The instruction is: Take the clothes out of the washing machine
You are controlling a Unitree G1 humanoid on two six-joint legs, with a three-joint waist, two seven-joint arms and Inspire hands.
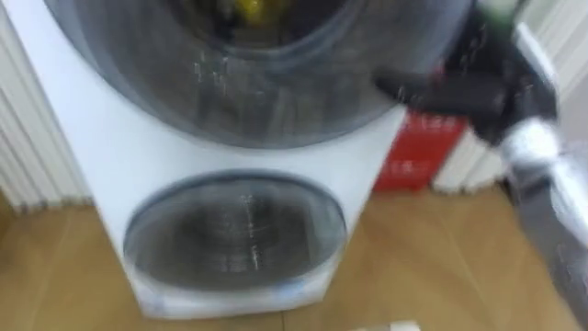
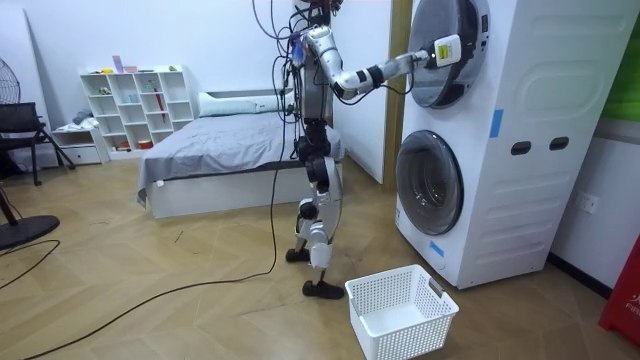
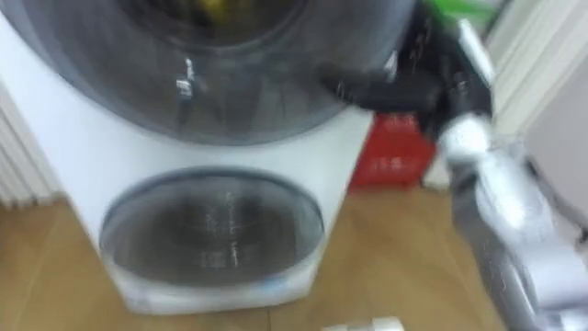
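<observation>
Clothes (image 1: 248,7) glimpsed as a yellow patch behind the glass of the upper door (image 1: 266,74), inside the washing machine (image 1: 110,156) (too blurred to say more). Right hand (image 1: 459,92) up at that door's right edge, dark, against the rim; cannot tell whether its fingers lie straight or curled. Lower door (image 1: 234,234) shut beneath. Red crate (image 1: 418,152) on the floor just beside the machine's right side. Stands upright facing the machine in the room view, right arm raised, white basket (image 2: 415,335) on the floor near the feet.
</observation>
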